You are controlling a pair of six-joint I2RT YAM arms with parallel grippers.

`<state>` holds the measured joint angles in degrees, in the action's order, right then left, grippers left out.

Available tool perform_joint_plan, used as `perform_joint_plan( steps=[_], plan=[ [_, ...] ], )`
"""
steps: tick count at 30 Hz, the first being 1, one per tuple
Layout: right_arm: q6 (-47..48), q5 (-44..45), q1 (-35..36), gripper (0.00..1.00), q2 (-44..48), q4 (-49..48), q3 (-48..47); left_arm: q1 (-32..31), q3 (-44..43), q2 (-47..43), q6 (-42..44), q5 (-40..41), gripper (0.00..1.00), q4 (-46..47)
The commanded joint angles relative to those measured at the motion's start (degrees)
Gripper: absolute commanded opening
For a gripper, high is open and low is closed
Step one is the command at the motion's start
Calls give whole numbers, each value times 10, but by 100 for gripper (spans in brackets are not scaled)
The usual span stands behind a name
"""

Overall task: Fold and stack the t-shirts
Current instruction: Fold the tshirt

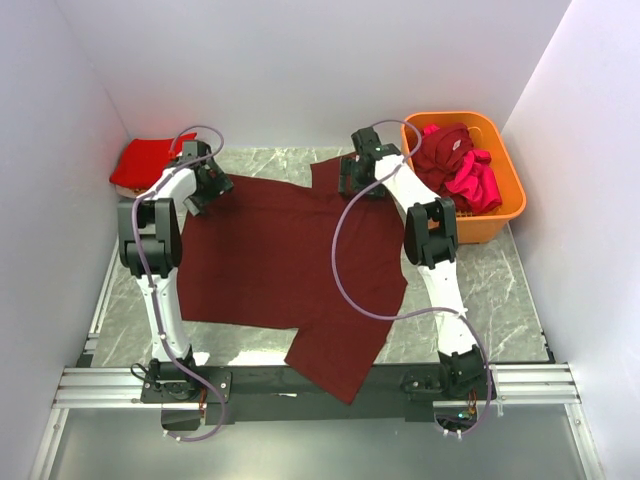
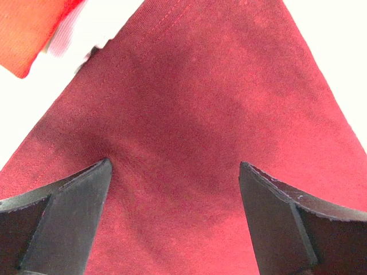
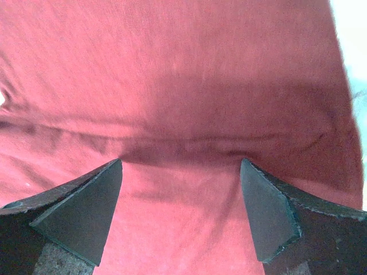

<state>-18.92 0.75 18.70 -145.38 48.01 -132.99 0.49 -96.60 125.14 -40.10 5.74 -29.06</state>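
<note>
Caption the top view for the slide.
Left end effector and right end effector over spread maroon t-shirt; more shirts in orange basket.

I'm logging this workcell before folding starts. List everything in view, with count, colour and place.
spread t-shirt: one, dark maroon, flat across the middle of the table
red t-shirt: one, bright red, far left corner
heaped maroon shirt: one, dark maroon, in the basket
heaped pink shirt: at least one, magenta-pink, in the basket
basket: one, orange, far right corner
table: one, grey marble, under everything
left gripper: one, black fingers, open over the spread t-shirt's far left corner
right gripper: one, black fingers, open over its far right part
</note>
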Motion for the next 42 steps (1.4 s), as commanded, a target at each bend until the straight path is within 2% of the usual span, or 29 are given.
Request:
perform_joint_plan(
  steps=[1,6,9,14,16,17,18,20,21,23,27,30,33,35,38,42],
  plan=[
    [16,-24,-13,90,-14,-41,-47,-2,-19,33,-2,-16,99,-19],
    [33,-32,-22,91,-8,-63,-61,-2,-59,36,1,-12,99,-30],
    [35,-37,-21,91,31,-64,-54,-1,-66,17,2,-4,100,-41],
    [57,-36,14,91,155,-143,101,-2,17,-107,-24,29,99,-25],
    [66,-11,30,92,206,-150,139,-2,83,-176,-41,52,99,-23],
    [68,-8,45,92,221,-150,155,-1,108,-200,-76,66,100,-29],
    [53,11,54,92,256,-151,172,-2,166,-247,-96,77,99,-30],
    [17,34,77,92,321,-177,263,3,267,-297,-138,88,100,-26],
    [6,37,84,92,347,-196,348,7,301,-343,-158,98,99,-35],
    [-17,32,99,92,411,-254,427,28,392,-392,-209,122,99,-49],
    [-42,17,119,92,475,-288,554,62,504,-529,-282,175,99,-127],
    [-46,19,125,92,502,-295,597,78,561,-608,-314,230,99,-153],
    [-47,12,126,92,509,-296,620,100,583,-641,-325,241,100,-172],
    [-53,10,127,92,510,-297,627,115,596,-646,-318,233,100,-150],
    [-53,7,127,92,510,-296,633,138,605,-628,-293,196,98,-117],
    [-53,22,127,92,514,-291,636,154,604,-569,-285,184,90,-110]
  ],
)
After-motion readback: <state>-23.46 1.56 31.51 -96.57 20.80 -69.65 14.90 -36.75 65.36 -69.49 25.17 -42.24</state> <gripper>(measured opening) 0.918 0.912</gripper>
